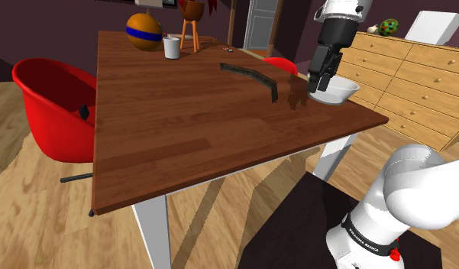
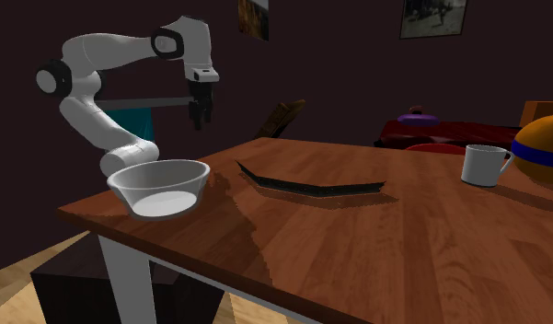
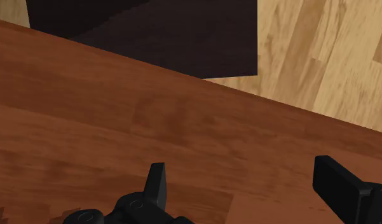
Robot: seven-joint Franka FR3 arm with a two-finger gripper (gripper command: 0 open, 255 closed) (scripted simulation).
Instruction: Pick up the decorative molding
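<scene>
Gripper (image 1: 321, 82) hangs, fingers apart, over the wooden table's (image 1: 182, 145) edge near a white bowl (image 1: 341, 92). The decorative molding (image 1: 250, 74) lies mid-table, a thin dark bent strip, likely light, stiff and low-lying. Pinch across its narrow width beside the bend.

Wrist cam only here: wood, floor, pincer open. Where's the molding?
Observer: The decorative molding, a dark bent strip, lies flat on the table, to the second exterior view's right of the pincer.
Operator: Anything near the pincer?
Observer: A white bowl stands at the table's corner, close by it.
Operator: Height?
Observer: The pincer hangs well above the tabletop, touching nothing.
</scene>
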